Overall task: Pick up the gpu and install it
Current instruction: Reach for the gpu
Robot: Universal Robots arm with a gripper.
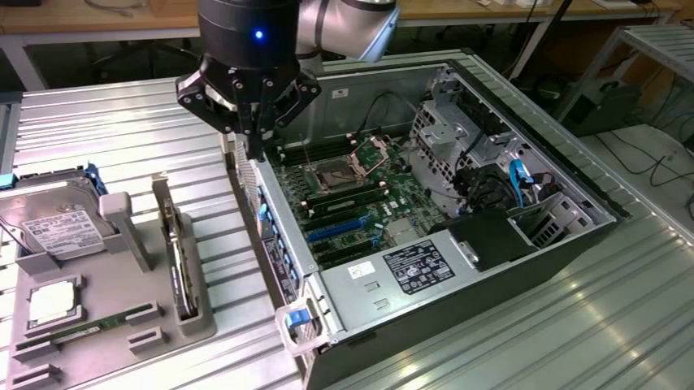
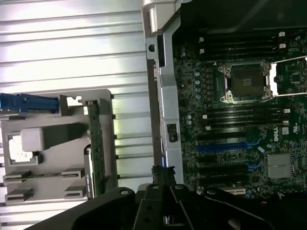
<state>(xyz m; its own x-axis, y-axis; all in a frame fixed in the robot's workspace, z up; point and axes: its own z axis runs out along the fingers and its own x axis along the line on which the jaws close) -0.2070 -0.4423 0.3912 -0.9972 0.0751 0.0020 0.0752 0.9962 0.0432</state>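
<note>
gpu: is standing edge-on in a slot of the gray holder, which is sitting toward the tabletop edge at the exterior view's left; nothing is touching it.
Tool: is hovering with its fingers pressed together, pinching nothing, above the wall of the computer case that is facing the holder.
Step in hand: as I judge it, the pickup is only being approached; the card is not yet grasped, and the blue expansion slots on the motherboard are lying bare.
Next move calls for: in my judgement, spreading the fingers, bringing the tool over the holder and lining it up along the card's thin top edge, since a skewed grip risks jamming the card in its slot.
Writing: a white logo on the motherboard is reading, as far as I can tell, "DELL"; the white label on the hard drive and the power supply label are carrying print too small to read.
</note>
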